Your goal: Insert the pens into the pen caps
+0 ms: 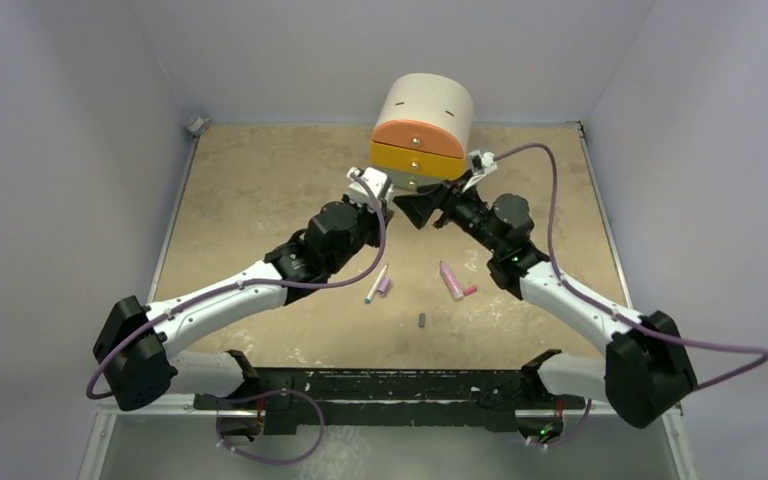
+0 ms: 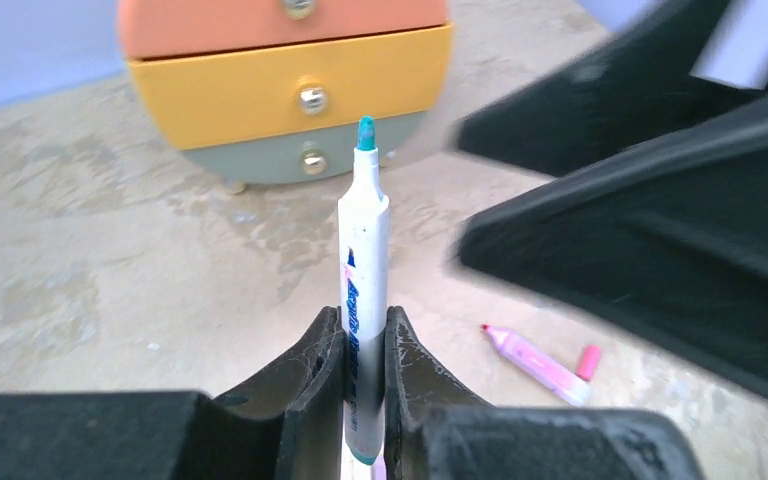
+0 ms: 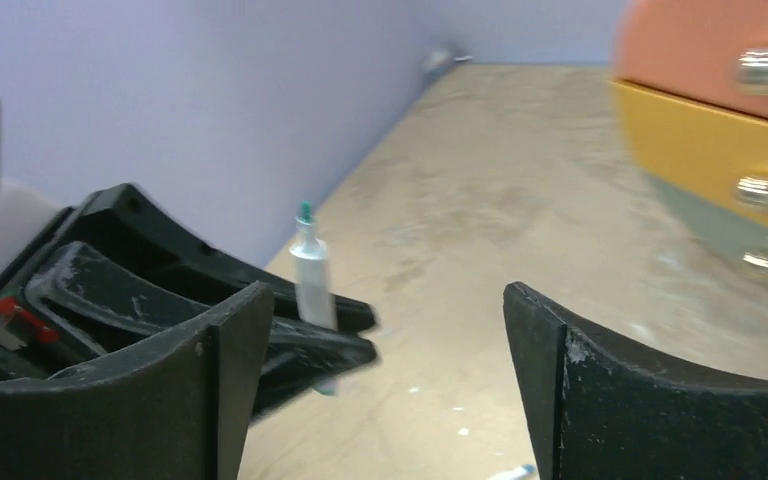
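— Now, item one: left fingers (image 2: 310, 365)?
— Pressed tight on the lower barrel of the teal-tipped pen (image 2: 364, 250). The left gripper (image 2: 365, 335) is nearly closed. The nib is bare and points to twelve o'clock, toward the drawer unit (image 2: 290, 95).
— Item two: right gripper (image 3: 385, 295)?
— Jaws wide apart with nothing between them. From above it sits close by, at three o'clock of the held pen.
— Caps?
— None in hand. On the table (image 1: 250, 190), the purple cap (image 1: 385, 286) touches a second white pen (image 1: 375, 285). At three o'clock of those lies the pink pen (image 2: 535, 362), with the reddish-pink cap (image 2: 588, 360) just beside its end. The dark grey cap (image 1: 422, 321) lies alone at six o'clock.
— Risks?
— Judged only. The grip is low on the barrel, so a sideways push from a cap could tilt the pen in the pads. The caps are tiny and lie flat, so wide jaws coming down may nudge one away or pinch it crooked. A skewed cap would miss the nib.
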Robot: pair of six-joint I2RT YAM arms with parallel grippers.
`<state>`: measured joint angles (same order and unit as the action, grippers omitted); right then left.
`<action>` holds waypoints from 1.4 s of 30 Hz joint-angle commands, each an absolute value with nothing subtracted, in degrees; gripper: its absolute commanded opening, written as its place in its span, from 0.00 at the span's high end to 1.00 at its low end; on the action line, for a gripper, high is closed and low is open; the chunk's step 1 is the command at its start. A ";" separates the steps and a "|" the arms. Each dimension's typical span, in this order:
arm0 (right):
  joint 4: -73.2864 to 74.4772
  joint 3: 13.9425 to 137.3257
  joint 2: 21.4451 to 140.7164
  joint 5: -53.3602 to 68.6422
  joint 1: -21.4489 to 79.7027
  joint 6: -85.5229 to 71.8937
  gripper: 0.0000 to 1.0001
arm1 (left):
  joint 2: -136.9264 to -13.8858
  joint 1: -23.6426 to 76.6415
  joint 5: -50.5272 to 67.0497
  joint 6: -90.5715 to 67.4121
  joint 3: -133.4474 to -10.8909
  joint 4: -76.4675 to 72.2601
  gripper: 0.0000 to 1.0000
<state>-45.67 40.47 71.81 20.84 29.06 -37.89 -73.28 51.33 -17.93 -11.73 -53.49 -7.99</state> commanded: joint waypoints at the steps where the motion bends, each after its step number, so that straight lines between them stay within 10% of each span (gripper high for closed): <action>1: -28.14 37.92 65.24 -2.40 29.39 -29.07 0.12 | -73.18 46.42 -23.62 -16.85 -53.17 -6.61 1.00; 11: 5.00 34.49 60.02 -32.39 45.63 -45.49 0.21 | -74.06 42.57 -30.46 -22.63 -51.33 -11.43 1.00; 18: 21.03 39.44 69.25 -30.71 57.58 -63.51 0.56 | -74.72 42.58 -27.87 -22.76 -50.13 -13.88 1.00; 27: 26.36 43.51 75.11 -27.25 63.38 -69.81 0.44 | -72.80 42.58 -27.77 -21.81 -49.11 -13.82 1.00; 42: 26.59 44.89 82.09 -25.43 62.75 -69.02 0.55 | -71.59 42.56 -27.40 -22.84 -45.78 -15.29 1.00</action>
